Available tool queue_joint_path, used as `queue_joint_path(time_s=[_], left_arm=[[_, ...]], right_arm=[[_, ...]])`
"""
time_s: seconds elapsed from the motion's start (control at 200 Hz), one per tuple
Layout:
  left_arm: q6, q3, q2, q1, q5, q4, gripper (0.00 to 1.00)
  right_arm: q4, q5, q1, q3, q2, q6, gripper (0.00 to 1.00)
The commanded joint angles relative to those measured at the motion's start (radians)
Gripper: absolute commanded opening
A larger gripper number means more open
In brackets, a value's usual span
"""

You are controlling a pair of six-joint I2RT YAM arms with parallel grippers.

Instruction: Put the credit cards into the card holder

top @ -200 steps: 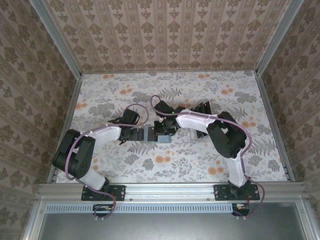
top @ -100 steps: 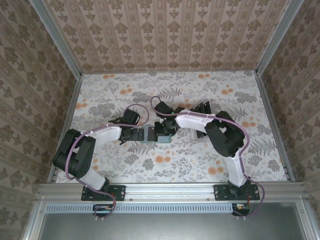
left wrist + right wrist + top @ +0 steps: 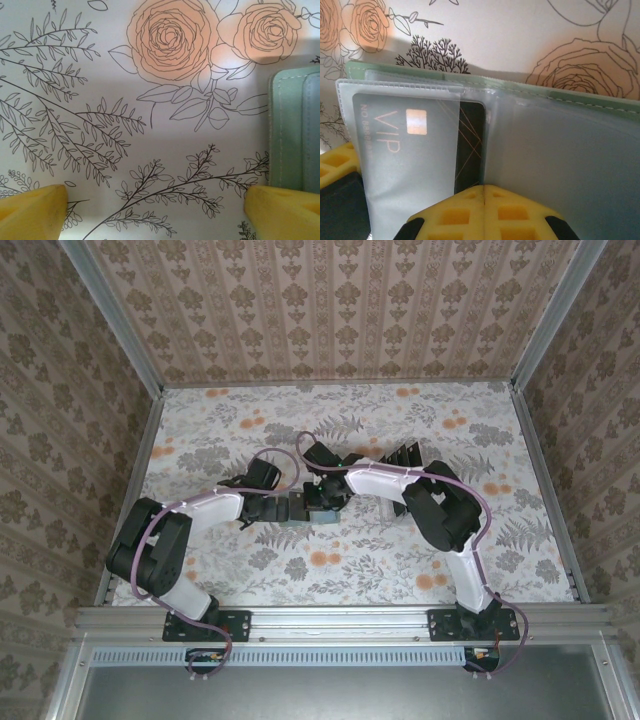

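A credit card (image 3: 470,132) is nearly inside the card holder (image 3: 580,100).

The card holder lies open in the middle of the table (image 3: 200,440), with the card most of the way into its clear pocket (image 3: 380,165). The right gripper (image 3: 415,190) has slid a little left over it, so the card is likely going deeper. I cannot tell if it pinches. The left gripper (image 3: 155,200) waits beside it, fingers apart.

1. The table (image 3: 230,430) in the middle of the top view carries a white cloth printed with grey leaves and orange roses.
2. Walls (image 3: 330,310) with beige ornamental wallpaper stand at the left, the back and the right.
3. Grey metal posts (image 3: 113,320) run up the upper left and upper right.
4. A metal rail (image 3: 340,620) crosses the lower part, with a dark grey panel (image 3: 340,690) below it.
5. The light is soft, and the shadows are faint.
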Motion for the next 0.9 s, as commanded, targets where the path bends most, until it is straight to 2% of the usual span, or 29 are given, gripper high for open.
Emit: queue_joint_path(time_s=[0.0, 0.185, 0.4, 0.895], left_arm=[[-0.026, -0.025, 0.074, -0.02, 0.06, 0.055, 1.0], [-0.017, -0.016, 0.055, -0.018, 0.041, 0.021, 1.0], [-0.014, -0.031, -0.057, 0.04, -0.003, -0.033, 1.0], [0.004, 0.006, -0.076, 0.084, 0.007, -0.057, 1.0]], right_arm=[[0.018, -0.059, 0.023, 0.038, 0.045, 0.016, 0.03], [0.026, -0.046, 0.018, 0.003, -0.017, 0.014, 0.03], [0.064, -0.015, -0.02, -0.116, -0.133, 0.021, 0.05], [0.051, 0.026, -0.051, -0.228, -0.138, 0.008, 0.04]])
